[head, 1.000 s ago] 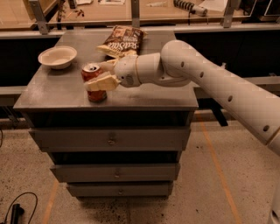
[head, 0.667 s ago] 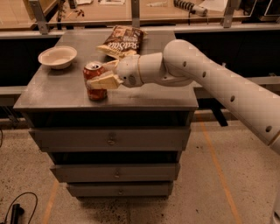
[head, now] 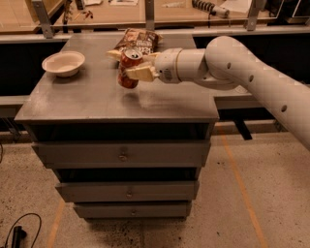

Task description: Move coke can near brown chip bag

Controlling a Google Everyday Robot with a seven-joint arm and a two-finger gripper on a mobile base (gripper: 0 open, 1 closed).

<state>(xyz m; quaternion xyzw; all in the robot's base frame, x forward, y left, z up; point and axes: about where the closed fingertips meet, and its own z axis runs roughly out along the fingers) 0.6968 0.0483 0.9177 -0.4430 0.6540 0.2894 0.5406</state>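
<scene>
The red coke can (head: 128,68) is held tilted a little above the grey cabinet top (head: 97,97), its silver top towards the back. My gripper (head: 127,64) is shut on the coke can, one cream finger in front of it and one behind. The brown chip bag (head: 138,40) lies flat just behind the can, near the back edge of the top. The white arm reaches in from the right.
A white bowl (head: 63,63) sits at the left of the cabinet top. The cabinet has several drawers (head: 123,154) below. A wooden counter with rails (head: 150,12) runs behind. A cable lies on the floor at bottom left (head: 17,232).
The can has been lifted off the cabinet top and carried back and to the right, closer to the chip bag. It now tilts in the gripper.
</scene>
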